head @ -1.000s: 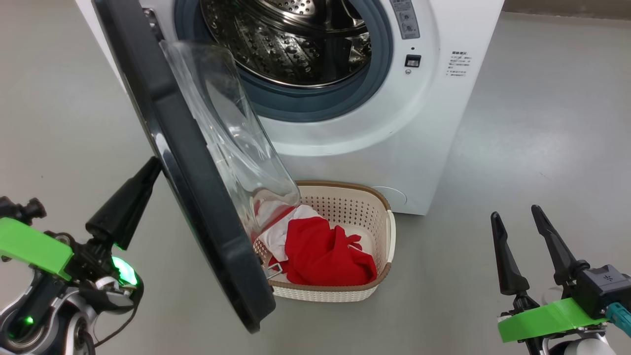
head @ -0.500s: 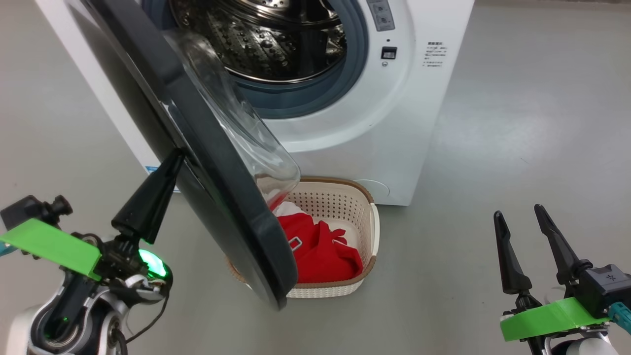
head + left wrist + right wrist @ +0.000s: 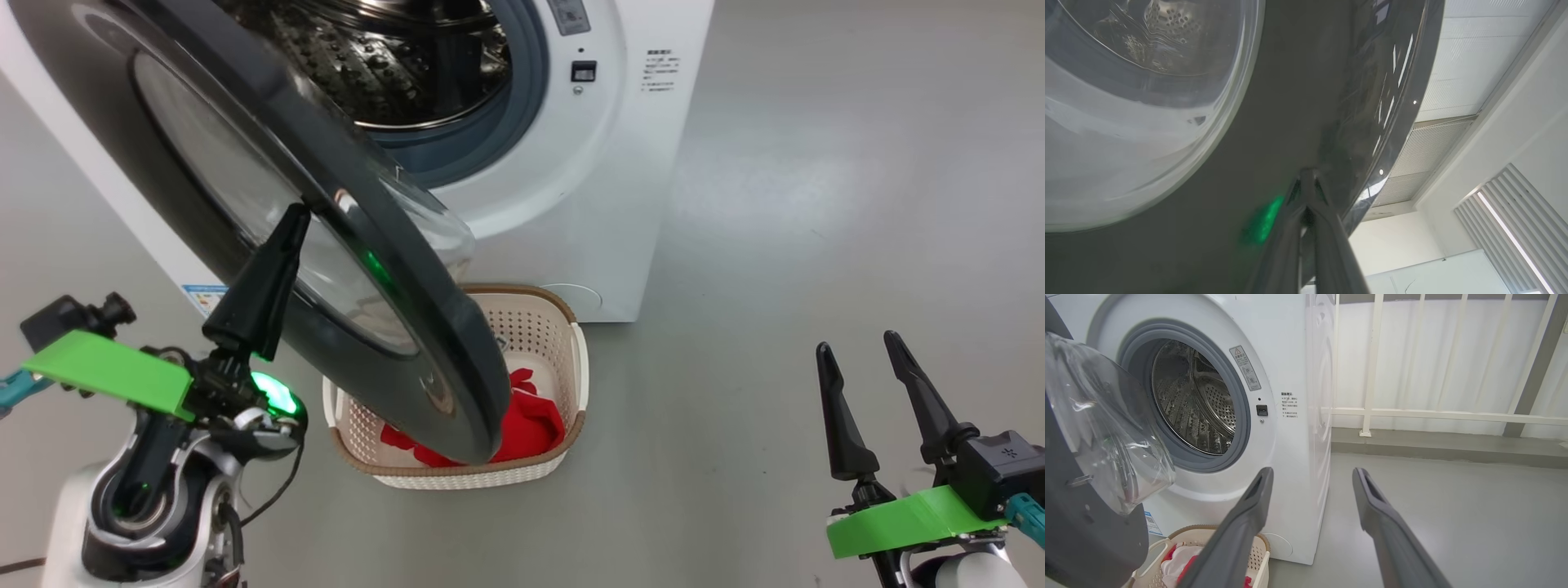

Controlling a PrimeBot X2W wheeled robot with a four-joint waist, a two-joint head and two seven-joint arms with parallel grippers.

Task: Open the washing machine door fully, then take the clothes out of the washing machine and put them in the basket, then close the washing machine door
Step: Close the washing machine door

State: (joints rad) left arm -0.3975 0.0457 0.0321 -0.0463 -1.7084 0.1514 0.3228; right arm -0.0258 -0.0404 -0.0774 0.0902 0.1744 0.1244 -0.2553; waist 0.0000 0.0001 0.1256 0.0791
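The white washing machine [image 3: 604, 180] stands with its steel drum [image 3: 392, 65] bare. Its door [image 3: 424, 327], black-rimmed with a clear glass centre, hangs partly swung across the opening. My left gripper [image 3: 295, 212] is shut, and its tip rests on the door's outer face, at the black rim [image 3: 1290, 102] beside the glass [image 3: 1126, 122]. In front of the machine, half hidden under the door, sits the cream basket [image 3: 563, 327] with the red clothes [image 3: 535, 425] in it. Off to the lower right, my right gripper [image 3: 856, 341] hangs open and empty above the floor, its fingers [image 3: 1249, 506] pointing towards the machine [image 3: 1290, 355].
Grey floor [image 3: 816, 204] stretches to the right of the machine and basket. A white railing [image 3: 1372, 375] with a curtain behind it runs along a low kerb past the machine. The door's glass bowl [image 3: 1106, 437] juts towards the drum.
The door has swung from edge-on towards the opening, its outer face now turned to me, with my shut left gripper against it. The camera shifted too. The right gripper stayed put.
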